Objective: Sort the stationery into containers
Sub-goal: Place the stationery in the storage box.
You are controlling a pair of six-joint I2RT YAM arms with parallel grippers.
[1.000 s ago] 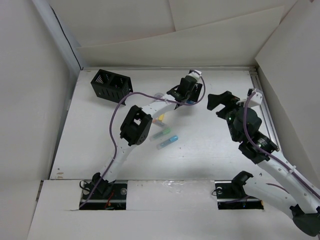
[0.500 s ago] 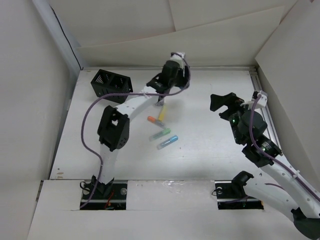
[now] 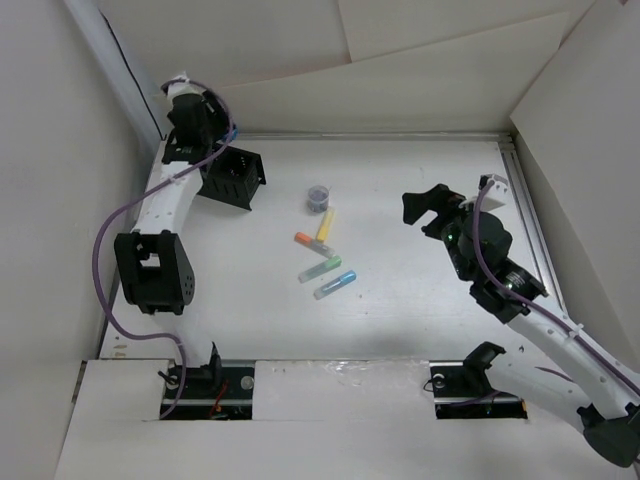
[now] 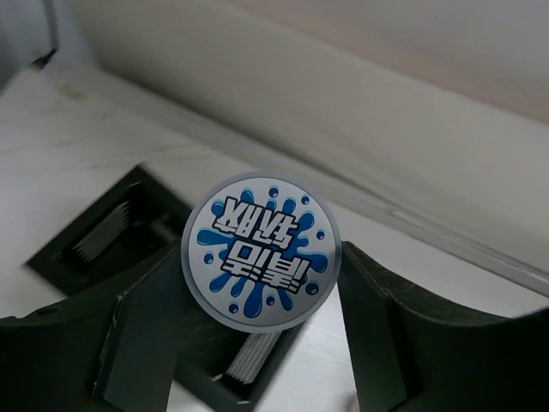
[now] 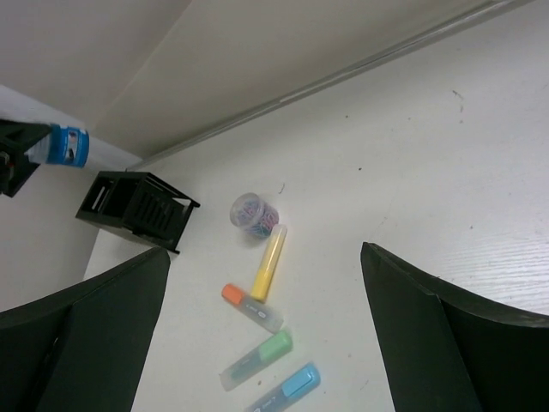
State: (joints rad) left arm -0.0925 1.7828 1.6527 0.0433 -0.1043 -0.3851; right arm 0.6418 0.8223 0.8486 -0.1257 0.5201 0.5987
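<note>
Over the far-left corner of the white table (image 3: 420, 330), top view: left gripper (image 3: 200, 135) hangs above the black square mesh organiser box (image 3: 235, 178), presumably to drop its load in. Mid-table lie a small clear round tub with purplish contents and the yellow highlighter pen (image 3: 325, 227), orange highlighter pen (image 3: 308, 241), green highlighter pen (image 3: 320, 268) and blue highlighter pen (image 3: 336, 284), close together and unsorted. The right gripper (image 3: 425, 208) is spread wide and empty, facing them, likely for the next pick. Left wrist view: jaws clamp the blue-and-white round tub (image 4: 262, 253) by its sides, above an organiser compartment; which one is unclear. Right wrist view: fingers apart frame the pens; the clamped tub shows far left, above the box.
</note>
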